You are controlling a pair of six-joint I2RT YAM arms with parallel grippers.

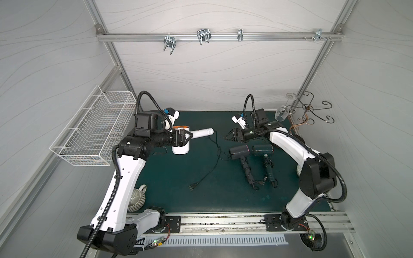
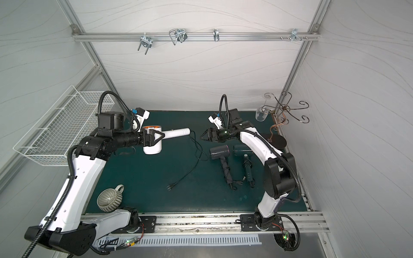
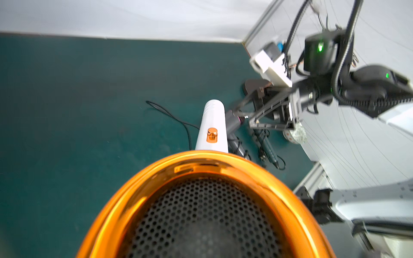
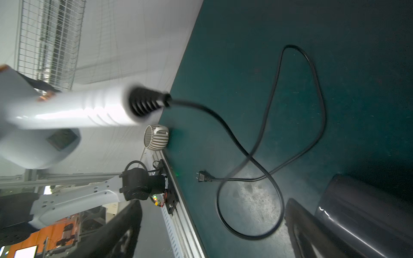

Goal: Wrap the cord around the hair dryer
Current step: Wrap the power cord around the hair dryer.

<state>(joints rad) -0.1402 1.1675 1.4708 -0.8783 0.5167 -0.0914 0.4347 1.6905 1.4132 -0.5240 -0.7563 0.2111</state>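
A white hair dryer with an orange rear rim is held clear of the green mat, my left gripper shut across its barrel. Its handle points right toward my right gripper. That gripper is open and empty, a short way off the handle's end. The black cord leaves the handle's end, falls to the mat in a loose crossed loop and ends in a plug toward the mat's front, left of centre. In both top views the cord lies unwound.
Two dark hair dryers with cords wound on their handles lie just below my right gripper. A white wire basket hangs at left, a ribbed mug sits by the left arm's base, and a glass hangs on a wire rack.
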